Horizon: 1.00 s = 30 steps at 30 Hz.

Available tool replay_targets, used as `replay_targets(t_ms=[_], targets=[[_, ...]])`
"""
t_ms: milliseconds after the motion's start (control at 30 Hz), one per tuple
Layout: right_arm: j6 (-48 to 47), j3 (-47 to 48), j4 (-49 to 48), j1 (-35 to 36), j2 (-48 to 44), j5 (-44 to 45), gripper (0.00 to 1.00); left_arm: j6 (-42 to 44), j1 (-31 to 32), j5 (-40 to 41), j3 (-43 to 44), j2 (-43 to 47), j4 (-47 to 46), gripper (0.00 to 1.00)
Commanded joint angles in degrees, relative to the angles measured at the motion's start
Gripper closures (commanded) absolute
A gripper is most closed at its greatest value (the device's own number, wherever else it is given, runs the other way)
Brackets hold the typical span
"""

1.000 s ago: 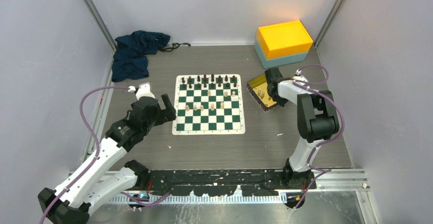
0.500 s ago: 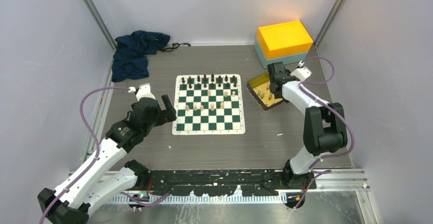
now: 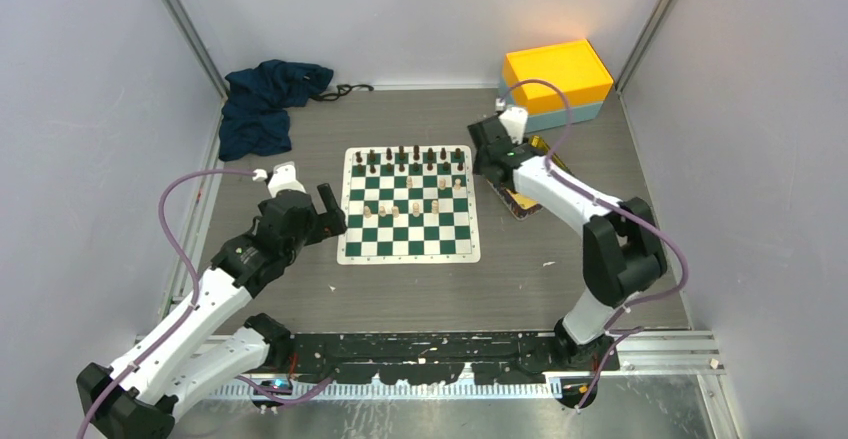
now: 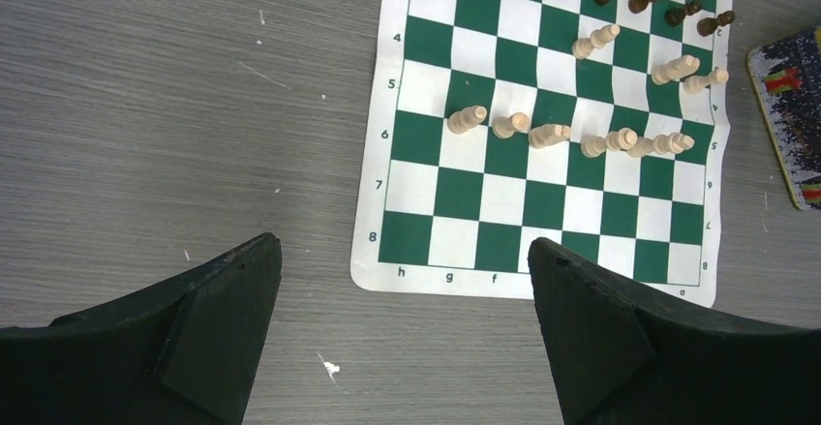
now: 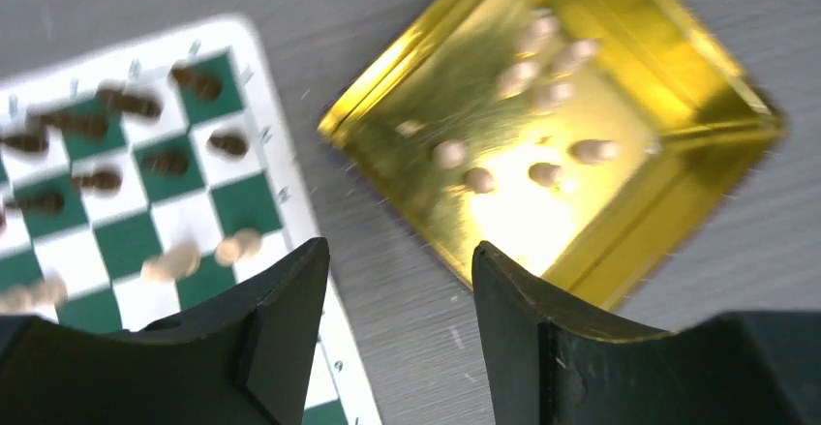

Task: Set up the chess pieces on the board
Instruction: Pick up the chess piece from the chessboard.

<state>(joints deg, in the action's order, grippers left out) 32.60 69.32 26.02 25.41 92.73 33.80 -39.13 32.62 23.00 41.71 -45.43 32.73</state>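
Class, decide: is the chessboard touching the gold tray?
Apart. The right wrist view shows a strip of grey table between the board and the gold tray.

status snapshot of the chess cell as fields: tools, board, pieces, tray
left tool: open, empty, beside the board's left edge
right tool: open, empty, above the table between board and tray
board: flat on the table
dark pieces: along the far rows
cream pieces: some scattered mid-board, none on the near rows; several more lie in the tray
tray: gold, right of the board
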Motion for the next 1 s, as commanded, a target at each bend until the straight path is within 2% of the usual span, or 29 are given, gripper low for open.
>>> replay_targets(t_ms=[0,133,967], targets=[[-10.4,2.7,-2.9,4.3,4.1,-6.6,0.39,-0.7,0.3,1.7,-0.1,-0.3,-3.8,0.01],[-12.9,3.1,-5.0,5.7,6.9,-11.0,0.41,-0.1,0.3,2.1,-0.3,-0.2,-4.1,0.01],[-15.3,11.9,-7.9,6.3,18.3,-14.8,0.48,0.5,0.3,1.8,-0.6,-0.9,-5.8,0.01]])
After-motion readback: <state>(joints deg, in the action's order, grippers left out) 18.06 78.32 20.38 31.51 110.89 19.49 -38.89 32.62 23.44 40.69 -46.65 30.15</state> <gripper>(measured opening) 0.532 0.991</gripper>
